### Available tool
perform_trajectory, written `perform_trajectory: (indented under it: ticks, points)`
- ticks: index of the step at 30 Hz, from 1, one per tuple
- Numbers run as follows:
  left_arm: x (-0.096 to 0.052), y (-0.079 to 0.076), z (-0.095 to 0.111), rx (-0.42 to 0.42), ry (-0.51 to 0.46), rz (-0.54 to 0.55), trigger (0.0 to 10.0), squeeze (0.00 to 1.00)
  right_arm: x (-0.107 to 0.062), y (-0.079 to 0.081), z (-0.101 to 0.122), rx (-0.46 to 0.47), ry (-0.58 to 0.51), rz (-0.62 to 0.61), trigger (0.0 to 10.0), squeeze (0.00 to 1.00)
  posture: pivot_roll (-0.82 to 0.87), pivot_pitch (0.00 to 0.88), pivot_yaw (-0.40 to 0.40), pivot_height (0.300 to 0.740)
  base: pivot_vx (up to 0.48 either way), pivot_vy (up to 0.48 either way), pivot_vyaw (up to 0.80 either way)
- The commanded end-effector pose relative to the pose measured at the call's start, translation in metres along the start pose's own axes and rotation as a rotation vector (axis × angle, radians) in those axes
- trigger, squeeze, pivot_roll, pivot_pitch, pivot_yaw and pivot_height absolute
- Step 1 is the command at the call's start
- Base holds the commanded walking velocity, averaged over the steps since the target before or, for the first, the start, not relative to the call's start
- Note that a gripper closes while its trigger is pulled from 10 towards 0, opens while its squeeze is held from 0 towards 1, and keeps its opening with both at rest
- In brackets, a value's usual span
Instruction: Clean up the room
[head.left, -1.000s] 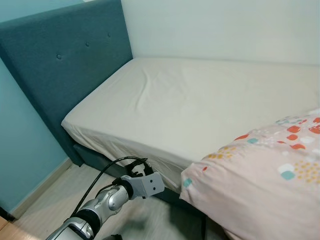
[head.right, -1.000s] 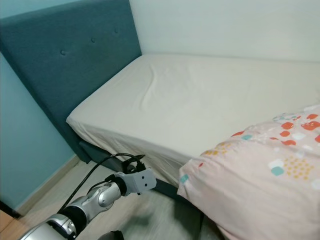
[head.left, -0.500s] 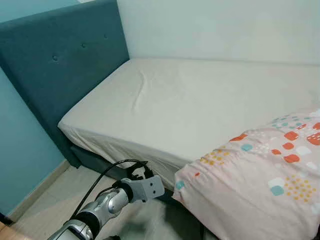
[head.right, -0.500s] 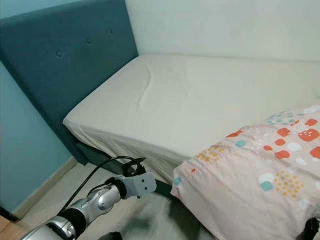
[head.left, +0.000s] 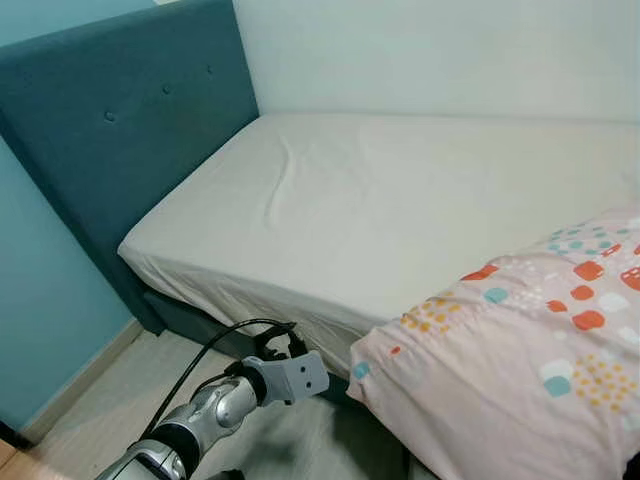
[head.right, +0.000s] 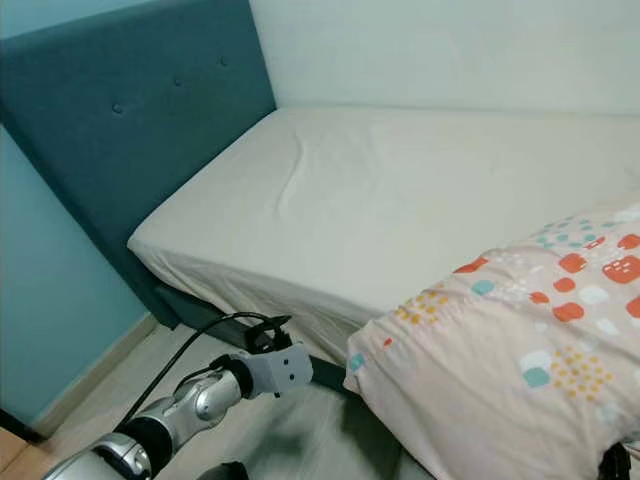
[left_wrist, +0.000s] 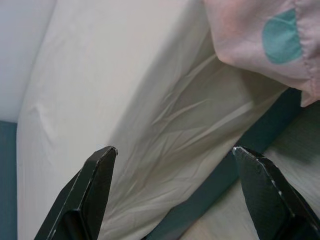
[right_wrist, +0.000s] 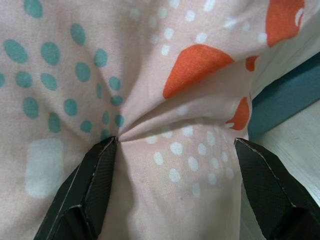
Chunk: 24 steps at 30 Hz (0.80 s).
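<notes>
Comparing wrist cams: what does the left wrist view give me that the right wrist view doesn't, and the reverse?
Particular to the left wrist view: the left gripper, fingers open and holding nothing, aimed at the cream sheet on the mattress side. Particular to the right wrist view: the right gripper, fingers spread against the quilt's orange patches and teal dots, fabric puckering at one finger. Shared: the quilt, the teal bed base and the floor.
</notes>
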<state>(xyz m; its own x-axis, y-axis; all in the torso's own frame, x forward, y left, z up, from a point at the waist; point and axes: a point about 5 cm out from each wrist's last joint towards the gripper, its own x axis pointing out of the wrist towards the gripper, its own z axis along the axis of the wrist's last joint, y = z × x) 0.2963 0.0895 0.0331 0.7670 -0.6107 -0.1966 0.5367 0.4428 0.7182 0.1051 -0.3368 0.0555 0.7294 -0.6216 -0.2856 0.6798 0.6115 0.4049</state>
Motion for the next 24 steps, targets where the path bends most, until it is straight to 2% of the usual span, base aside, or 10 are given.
perform_trajectory:
  ticks: [1,5,10,12,14,15,16,17,21,24]
  points:
    - [-0.005,-0.003,-0.006,0.004,0.023,-0.021,10.0,0.0,0.002,0.011,-0.011,-0.003,0.03,0.033,10.0,0.0,-0.12,0.057,0.153,0.422,0.0,0.0,0.0]
    - [-0.005,-0.003,-0.006,0.003,0.023,-0.019,10.0,0.0,0.015,0.027,-0.003,-0.001,-0.034,0.065,10.0,0.0,-0.1,0.057,0.153,0.422,0.0,0.0,0.0]
    - [-0.005,-0.002,-0.007,0.002,0.026,-0.016,10.0,0.0,0.03,0.037,0.013,-0.001,-0.113,0.098,10.0,0.0,-0.1,0.057,0.152,0.422,0.0,0.0,0.0]
    - [-0.006,-0.003,-0.007,0.0,0.027,-0.014,10.0,0.0,0.039,0.037,0.022,-0.053,-0.139,0.108,10.0,0.0,-0.1,0.06,0.149,0.422,0.0,0.0,0.0]
    - [-0.006,-0.003,-0.007,0.0,0.027,-0.013,10.0,0.0,0.042,0.036,0.025,-0.073,-0.143,0.11,10.0,0.0,-0.1,0.06,0.149,0.422,0.0,0.0,0.0]
    - [-0.006,-0.003,-0.007,-0.002,0.027,-0.013,10.0,0.0,0.045,0.035,0.026,-0.127,-0.14,0.106,10.0,0.0,-0.1,0.063,0.149,0.422,0.0,0.0,0.0]
    - [-0.006,-0.003,-0.007,-0.002,0.027,-0.013,10.0,0.0,0.045,0.035,0.026,-0.127,-0.14,0.106,10.0,0.0,-0.1,0.063,0.149,0.422,0.0,0.0,0.0]
    - [-0.005,-0.003,-0.006,-0.004,0.024,-0.013,10.0,0.0,0.05,0.033,0.033,-0.173,-0.153,0.101,10.0,0.0,-0.1,0.065,0.147,0.422,0.0,0.0,0.0]
    - [-0.005,-0.004,-0.006,-0.006,0.02,-0.012,10.0,0.0,0.059,0.031,0.044,-0.203,-0.184,0.086,10.0,0.0,-0.09,0.067,0.147,0.422,0.0,0.0,0.0]
    - [-0.006,-0.005,-0.006,-0.007,0.02,-0.013,10.0,0.0,0.065,0.032,0.049,-0.184,-0.193,0.086,10.0,0.0,-0.09,0.067,0.147,0.422,0.0,0.0,0.0]
